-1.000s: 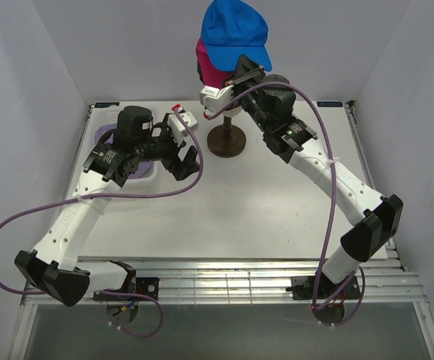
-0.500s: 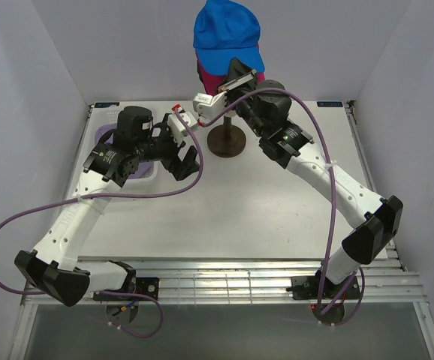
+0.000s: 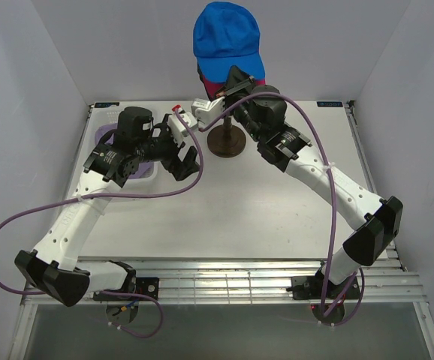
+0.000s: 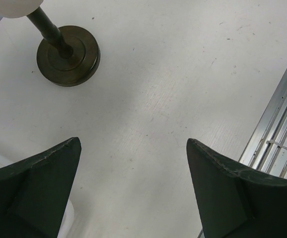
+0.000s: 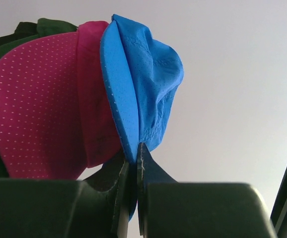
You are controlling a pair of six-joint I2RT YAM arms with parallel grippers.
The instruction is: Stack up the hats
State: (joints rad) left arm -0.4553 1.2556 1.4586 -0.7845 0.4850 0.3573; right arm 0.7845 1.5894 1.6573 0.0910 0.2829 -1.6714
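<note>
The bright blue cap (image 3: 224, 34) has shifted left, squarely over the magenta cap (image 5: 39, 99) — nearly seated — right pincer (image 5: 136, 153) clamped on its brim, left pincer (image 4: 132, 144) apart

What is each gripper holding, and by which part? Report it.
The right gripper pinches the blue hat by the edge of its brim. The left gripper is open and holds nothing.

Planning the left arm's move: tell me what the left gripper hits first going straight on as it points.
The left gripper would likely meet bare table first. The brown stand base lies off to the side of that line, though depth is hard to judge.
</note>
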